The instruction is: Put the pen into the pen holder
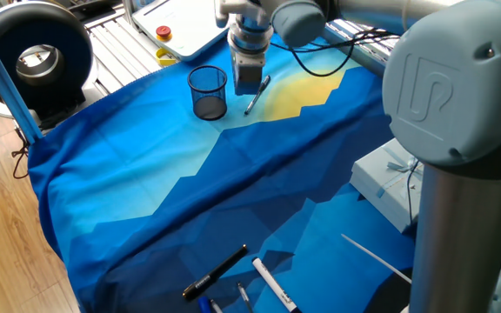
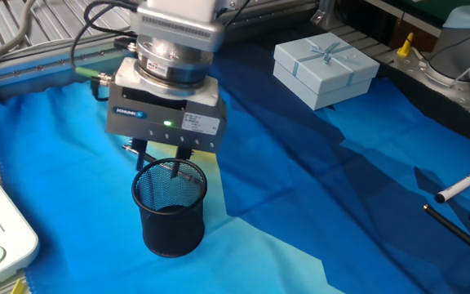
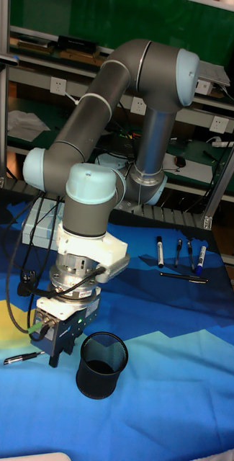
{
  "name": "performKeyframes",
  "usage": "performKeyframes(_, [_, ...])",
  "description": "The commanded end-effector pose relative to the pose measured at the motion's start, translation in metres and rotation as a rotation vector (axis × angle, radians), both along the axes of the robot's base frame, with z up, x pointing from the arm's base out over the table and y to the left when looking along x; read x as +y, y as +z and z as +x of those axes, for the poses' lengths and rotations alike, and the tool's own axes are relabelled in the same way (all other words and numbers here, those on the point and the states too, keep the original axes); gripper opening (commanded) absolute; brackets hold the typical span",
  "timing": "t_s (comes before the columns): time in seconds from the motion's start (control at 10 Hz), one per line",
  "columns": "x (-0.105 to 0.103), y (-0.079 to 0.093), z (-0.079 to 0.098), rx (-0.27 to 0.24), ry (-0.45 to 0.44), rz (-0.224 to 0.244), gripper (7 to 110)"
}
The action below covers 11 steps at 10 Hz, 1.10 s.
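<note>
The pen (image 1: 257, 94) lies flat beside the yellow patch of the cloth, just right of the pen holder (image 1: 208, 92), a black mesh cup standing upright. In the other fixed view the pen (image 2: 130, 149) runs behind the pen holder (image 2: 170, 206), partly hidden by it and by the gripper. My gripper (image 1: 247, 85) points straight down beside the pen, low above the cloth. Its two fingers stand apart, both on the pen holder's side of the pen, so the gripper (image 2: 160, 155) is open and holds nothing. The tall fixed view shows the gripper (image 3: 54, 354) between the pen (image 3: 23, 356) and the pen holder (image 3: 102, 364).
A pale blue gift box (image 2: 325, 72) sits behind the arm's base. A black marker (image 1: 216, 273), a white marker (image 1: 274, 285) and thin pens lie at the cloth's near end. A white tray (image 1: 181, 22) lies beyond the cup.
</note>
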<state>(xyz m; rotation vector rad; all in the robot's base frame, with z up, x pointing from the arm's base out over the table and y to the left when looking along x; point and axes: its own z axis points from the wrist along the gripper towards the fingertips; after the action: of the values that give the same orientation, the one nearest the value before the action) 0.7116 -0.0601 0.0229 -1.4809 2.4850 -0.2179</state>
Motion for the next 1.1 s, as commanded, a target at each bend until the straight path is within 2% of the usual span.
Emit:
performKeyframes(0.0, [0.001, 0.000, 0.013, -0.069, 0.145, -0.053, 44])
performKeyframes(0.1, [0.005, 0.001, 0.015, -0.079, 0.179, -0.055, 44])
performKeyframes(0.2, [0.006, 0.008, 0.013, -0.072, 0.176, -0.043, 44])
performKeyframes(0.3, [0.018, 0.021, 0.006, -0.037, 0.134, 0.022, 44])
performKeyframes(0.4, [0.033, 0.041, -0.002, 0.002, 0.052, 0.101, 44])
performKeyframes(0.5, [0.037, 0.058, -0.009, 0.049, -0.060, 0.128, 44])
performKeyframes(0.6, [0.020, 0.069, -0.012, 0.080, -0.224, 0.057, 44])
performKeyframes(0.7, [0.003, 0.068, -0.022, 0.111, -0.296, -0.018, 66])
performKeyframes(0.8, [-0.012, 0.065, -0.028, 0.116, -0.347, -0.072, 66])
performKeyframes(0.9, [0.027, 0.061, -0.028, 0.153, -0.230, 0.059, 66])
performKeyframes(1.0, [0.033, 0.055, -0.014, 0.142, -0.080, 0.065, 66])
